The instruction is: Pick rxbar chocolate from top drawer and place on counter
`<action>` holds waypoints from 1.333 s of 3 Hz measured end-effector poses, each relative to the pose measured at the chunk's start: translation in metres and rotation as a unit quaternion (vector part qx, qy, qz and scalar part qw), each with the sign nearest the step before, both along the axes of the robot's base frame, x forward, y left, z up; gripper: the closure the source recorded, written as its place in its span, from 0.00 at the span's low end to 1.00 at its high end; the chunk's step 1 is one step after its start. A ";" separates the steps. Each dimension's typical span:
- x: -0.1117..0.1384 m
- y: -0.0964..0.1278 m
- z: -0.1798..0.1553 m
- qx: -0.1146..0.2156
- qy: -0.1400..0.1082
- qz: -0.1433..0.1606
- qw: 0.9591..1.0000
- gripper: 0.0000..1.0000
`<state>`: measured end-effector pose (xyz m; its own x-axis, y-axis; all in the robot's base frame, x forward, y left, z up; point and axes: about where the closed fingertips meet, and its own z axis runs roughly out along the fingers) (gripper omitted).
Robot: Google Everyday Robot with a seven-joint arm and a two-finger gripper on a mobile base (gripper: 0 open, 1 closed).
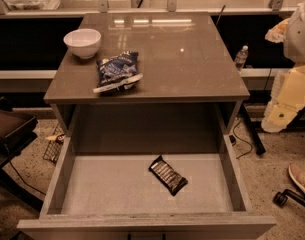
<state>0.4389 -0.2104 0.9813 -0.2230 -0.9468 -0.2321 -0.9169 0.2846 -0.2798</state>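
Lying diagonally, long axis upper-left to lower-right, rxbar chocolate (168, 175) rests in top drawer (117, 189), below-left of arm (289, 94); gripper at right edge of frame, open and empty.

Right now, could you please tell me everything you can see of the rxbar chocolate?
The rxbar chocolate is a small flat rectangular bar in a glossy black wrapper with light lettering. It lies flat and diagonal on the light grey floor of the open top drawer, right of centre, touching only that floor, clear of the walls. The end effector hangs off to the right, beside the cabinet, apart from it.
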 end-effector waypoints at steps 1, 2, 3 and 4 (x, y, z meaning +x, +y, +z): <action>-0.004 0.025 -0.039 0.053 -0.003 -0.012 0.998 0.00; -0.001 0.051 -0.079 0.105 -0.011 -0.023 0.994 0.00; -0.010 0.086 -0.141 0.178 0.011 -0.043 0.983 0.00; -0.017 0.117 -0.200 0.237 0.028 -0.064 0.969 0.00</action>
